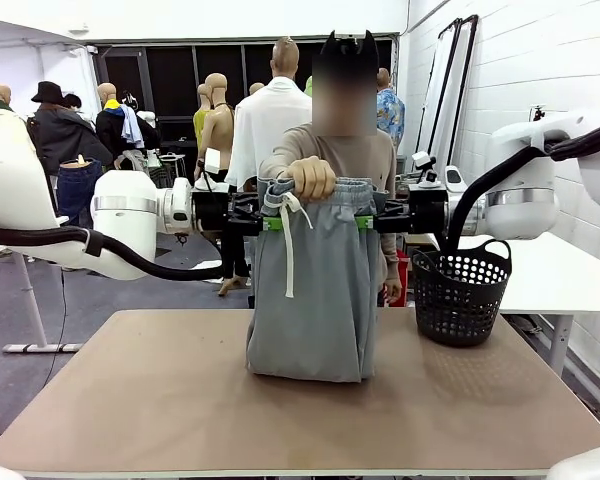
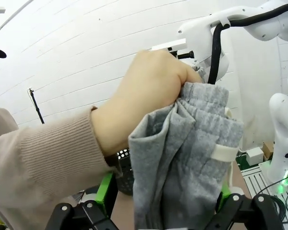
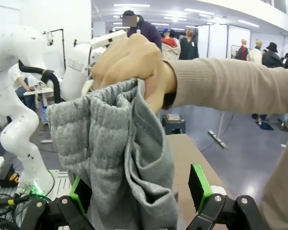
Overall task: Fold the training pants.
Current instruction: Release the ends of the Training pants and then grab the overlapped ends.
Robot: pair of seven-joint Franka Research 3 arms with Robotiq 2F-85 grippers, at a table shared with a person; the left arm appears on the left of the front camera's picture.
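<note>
The light grey training pants (image 1: pixel 315 300) hang bunched from a person's hand (image 1: pixel 313 178) that grips the waistband, and their lower end rests on the table. A white drawstring (image 1: pixel 288 245) dangles down the front. My left gripper (image 1: pixel 265 222) is at the waistband's left side and my right gripper (image 1: pixel 372 221) at its right side. In the left wrist view the grey fabric (image 2: pixel 182 163) hangs between the left gripper's (image 2: pixel 165 199) wide-open jaws. The right wrist view shows the fabric (image 3: pixel 115 158) likewise between the right gripper's (image 3: pixel 139 191) open green-padded fingers (image 3: pixel 199 184).
A black perforated basket (image 1: pixel 460 295) stands on the table's far right. The tan table (image 1: pixel 130 400) has free room in front of and beside the pants. The person stands at the far edge, behind the pants.
</note>
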